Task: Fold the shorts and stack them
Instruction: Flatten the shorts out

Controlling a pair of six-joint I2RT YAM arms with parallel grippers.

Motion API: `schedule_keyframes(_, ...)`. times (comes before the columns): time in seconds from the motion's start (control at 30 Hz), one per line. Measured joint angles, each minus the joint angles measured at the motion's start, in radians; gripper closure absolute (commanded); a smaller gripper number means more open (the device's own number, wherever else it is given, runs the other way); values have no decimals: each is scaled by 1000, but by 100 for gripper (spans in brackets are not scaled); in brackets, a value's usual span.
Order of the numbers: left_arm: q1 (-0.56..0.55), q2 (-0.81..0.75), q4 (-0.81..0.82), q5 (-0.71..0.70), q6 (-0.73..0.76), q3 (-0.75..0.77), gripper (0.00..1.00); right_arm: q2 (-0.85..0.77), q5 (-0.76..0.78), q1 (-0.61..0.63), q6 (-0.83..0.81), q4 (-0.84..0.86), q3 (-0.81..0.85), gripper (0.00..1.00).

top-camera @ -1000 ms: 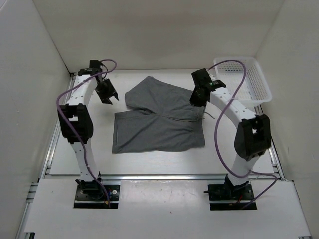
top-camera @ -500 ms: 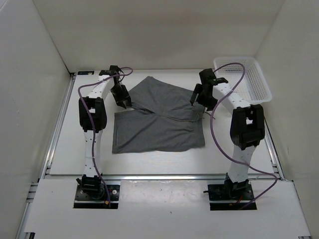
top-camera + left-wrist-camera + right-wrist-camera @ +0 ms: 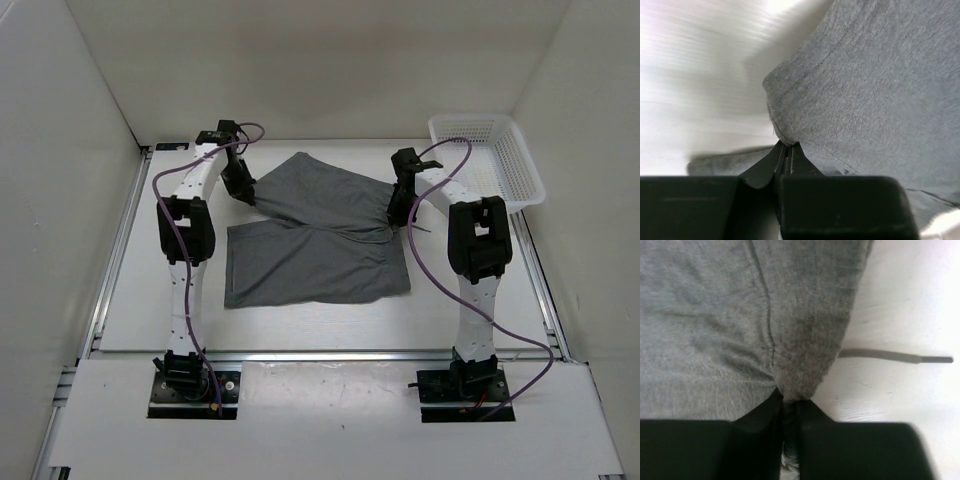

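left tool [image 3: 786,152] now clamped on shorts [image 3: 320,235] corner | right tool [image 3: 789,402] likewise, opposite edge

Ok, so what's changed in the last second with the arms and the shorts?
Both arms swung inward. The left gripper came right to the far left corner of the shorts and pinched it. The right gripper settled onto their right edge and pinched that. The shorts lie flat as before, and the basket hasn't moved.

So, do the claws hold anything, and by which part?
Both hold the shorts: left claw pinches their far left corner, right claw the middle of their right edge beside the drawstring.
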Motion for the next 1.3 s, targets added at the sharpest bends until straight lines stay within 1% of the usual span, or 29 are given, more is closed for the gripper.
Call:
schedule_keyframes(0.03,0,-1,-14,-21,7,13,90,0,-6,0,0,0,6,100)
schedule_keyframes(0.07,-1,-5,-25,-45,15,24,81,0,-12,0,-1,2,10,100)
schedule_keyframes(0.13,-2,-20,-47,-100,39,45,42,2,-19,1,2,6,14,100)
schedule_keyframes(0.17,-3,-34,-58,-143,47,54,27,3,-18,3,0,6,14,100)
schedule_keyframes(0.2,-3,-51,-67,-182,50,56,23,4,-19,5,0,6,14,100)
schedule_keyframes(0.27,3,-92,-77,-245,49,47,23,6,-19,5,-3,7,14,100)
schedule_keyframes(0.37,24,-158,-81,-274,47,-6,29,6,-23,5,-5,7,14,100)
schedule_keyframes(0.4,33,-172,-82,-276,46,-23,38,6,-22,5,-5,7,14,100)
schedule_keyframes(0.43,39,-179,-82,-275,44,-39,40,6,-22,5,-5,7,14,100)
schedule_keyframes(0.47,47,-180,-79,-275,44,-54,40,6,-22,5,-5,7,14,100)
schedule_keyframes(0.53,57,-180,-56,-252,47,-99,32,6,-22,5,-5,7,14,100)
schedule_keyframes(0.57,61,-180,-42,-219,49,-130,30,6,-21,5,-6,8,14,100)
schedule_keyframes(0.63,61,-177,-23,-147,48,-171,30,6,-21,5,-6,8,14,100)
schedule_keyframes(0.73,52,-158,5,-45,42,-183,29,6,-21,5,-6,8,14,100)
schedule_keyframes(0.83,39,-140,47,14,20,-183,25,6,-21,5,-6,9,12,100)
schedule_keyframes(0.9,32,-134,77,40,3,-183,25,6,-21,5,-9,13,8,100)
schedule_keyframes(0.93,28,-130,90,49,-3,-181,27,5,-21,5,-9,14,6,100)
schedule_keyframes(1.0,25,-115,108,63,-19,-166,34,5,-21,5,-9,14,6,100)
schedule_keyframes(1.07,25,-85,121,66,-36,-139,63,5,-21,5,-9,15,6,100)
schedule_keyframes(1.13,26,-42,124,60,-41,-102,87,5,-21,5,-9,14,6,100)
schedule_keyframes(1.17,26,-17,105,45,-36,-68,90,5,-22,5,-10,15,6,100)
schedule_keyframes(1.23,26,31,66,-2,-28,19,90,4,-22,5,-9,15,5,100)
schedule_keyframes(1.3,23,48,30,-52,-7,82,90,2,-23,5,-10,17,3,100)
